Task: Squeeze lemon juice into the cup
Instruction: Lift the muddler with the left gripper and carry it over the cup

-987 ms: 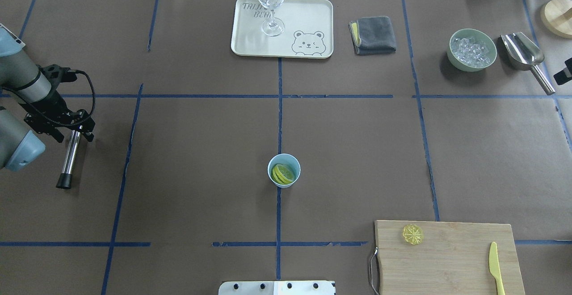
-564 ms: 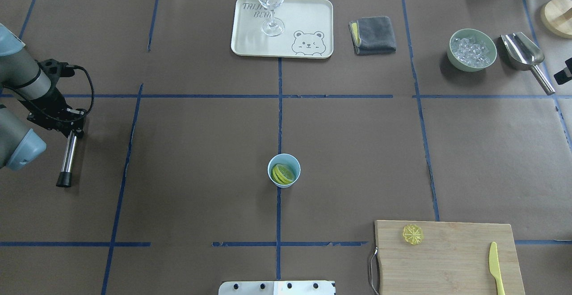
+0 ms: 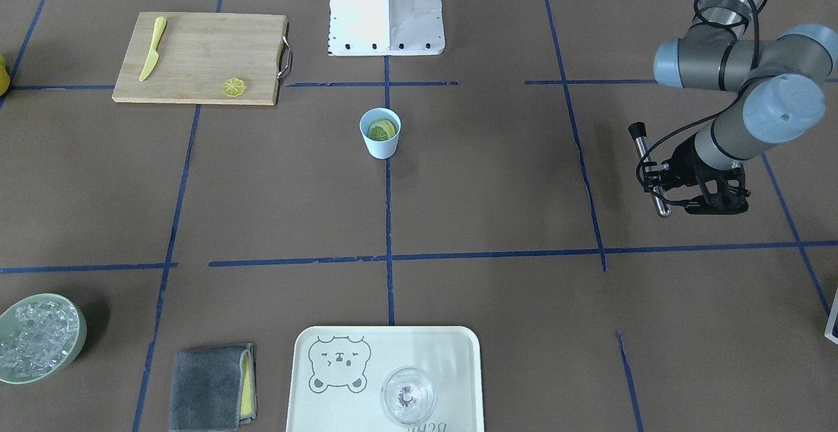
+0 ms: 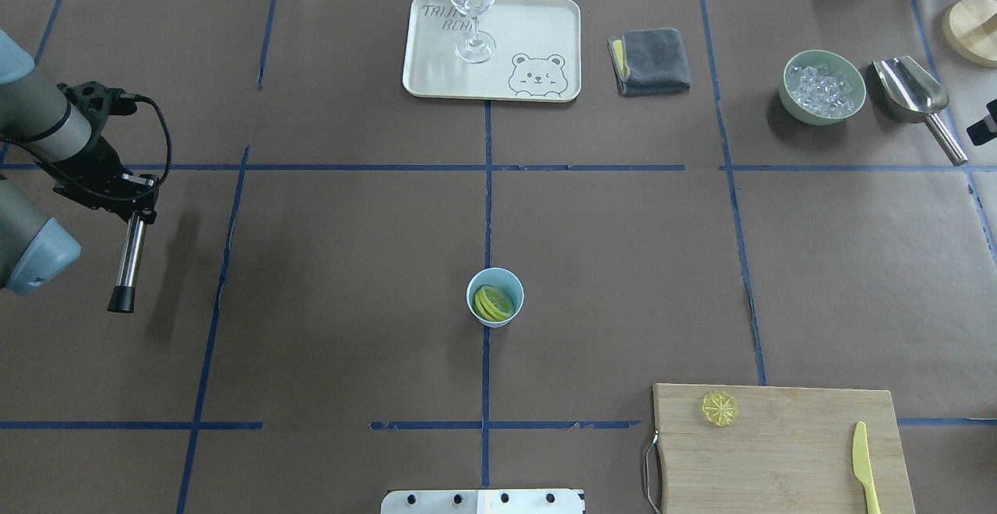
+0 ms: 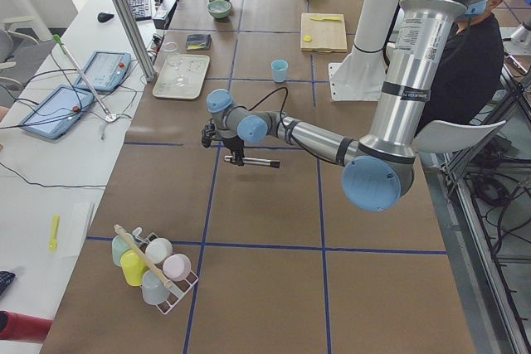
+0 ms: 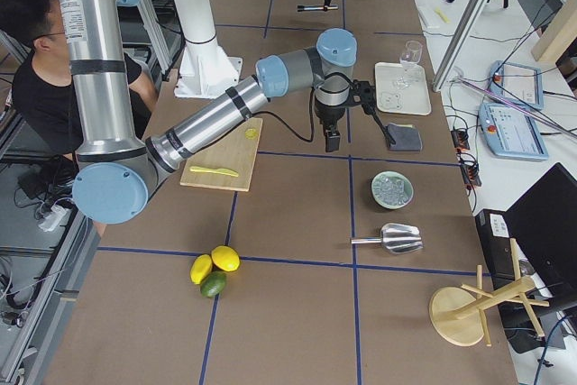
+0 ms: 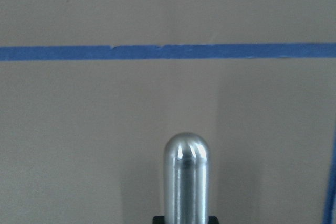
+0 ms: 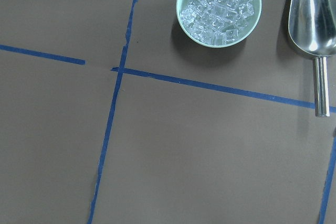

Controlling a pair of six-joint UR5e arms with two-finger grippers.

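Note:
The light-blue cup (image 4: 477, 297) stands upright near the table's middle, also in the front view (image 3: 380, 144). The lemon (image 4: 494, 303) lies inside it, cut face up, also in the front view (image 3: 382, 130). My left gripper (image 4: 139, 201) is far out at the table's left, shut on a metal rod (image 4: 128, 253) with a black tip, held level above the table; the rod's rounded end shows in the left wrist view (image 7: 186, 177). My right gripper (image 6: 332, 140) hangs above the table near the ice bowl; it is open.
A wooden board (image 4: 779, 452) holds a thin yellow slice (image 4: 719, 407) and a yellow knife (image 4: 860, 459). A tray (image 4: 537, 31) with a clear glass (image 4: 472, 0), a grey cloth (image 4: 650, 61), a green bowl of ice (image 4: 822, 87) and a metal scoop (image 4: 915, 97) stand along the far side.
My left gripper has risen with the rod and moved a little away from the robot; the rod's shadow now falls apart from it. The cup and lemon have not moved.

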